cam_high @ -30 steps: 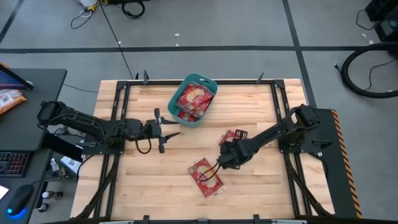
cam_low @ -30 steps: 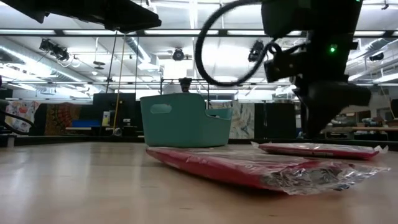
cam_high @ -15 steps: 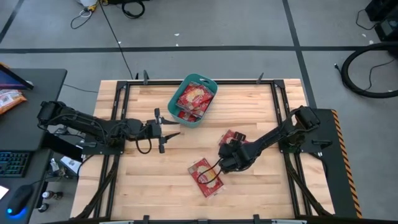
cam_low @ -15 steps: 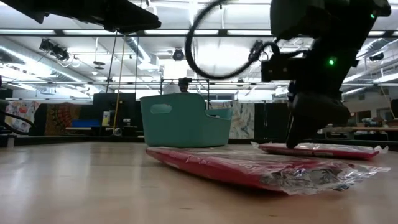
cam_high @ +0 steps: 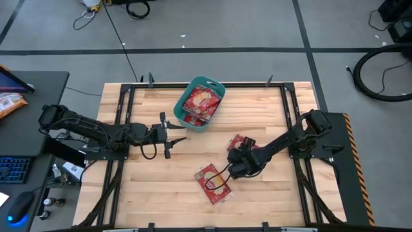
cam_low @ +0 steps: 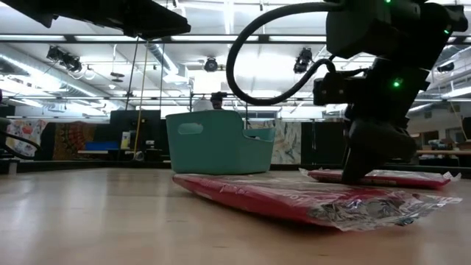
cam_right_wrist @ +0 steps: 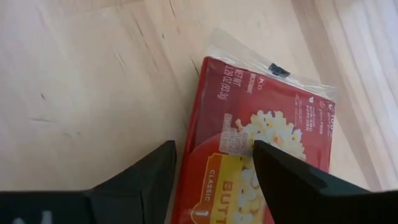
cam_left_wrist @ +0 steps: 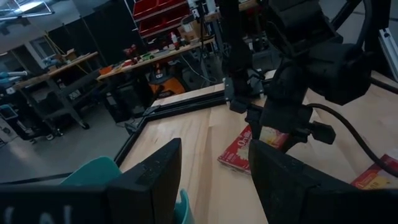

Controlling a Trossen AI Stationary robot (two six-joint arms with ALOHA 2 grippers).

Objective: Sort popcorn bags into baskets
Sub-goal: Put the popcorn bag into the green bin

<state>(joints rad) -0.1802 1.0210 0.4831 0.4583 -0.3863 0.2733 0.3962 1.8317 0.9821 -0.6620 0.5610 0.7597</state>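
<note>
The teal basket (cam_high: pixel 215 84) (cam_low: pixel 213 143) stands at the table's far middle with several red popcorn packets (cam_high: pixel 201 102) in it. Two more packets lie flat on the wood: a nearer one (cam_high: pixel 215 183) (cam_low: pixel 294 199) and a farther one (cam_high: pixel 245 139) (cam_low: pixel 397 177) (cam_right_wrist: pixel 267 137). My right gripper (cam_high: pixel 234 164) (cam_low: pixel 358 175) (cam_right_wrist: pixel 214 165) is open and down low at the farther packet's end. One of its fingers is over the packet and the other over bare wood beside it. My left gripper (cam_high: pixel 170 134) (cam_left_wrist: pixel 214 180) is open and waits left of the basket. My right gripper comes from above at the farther packet's end (cam_right_wrist: pixel 211 87), its fingers straddling the packet's long edge. Whether the fingertips touch the packet or the table, I cannot tell. The packet lies flat on the wood.
A black cable loop (cam_high: pixel 222 175) hangs from the right wrist over the nearer packet. Dark frame rails (cam_high: pixel 122 129) run along the table's sides. An orange snack bag (cam_high: pixel 9 103) lies on the desk to the left. Bare wood spreads at the near left (cam_high: pixel 161 187).
My right gripper has come down from above the table to the farther packet's end, shifting slightly toward the table's middle. Both packets on the wood lie where they were.
</note>
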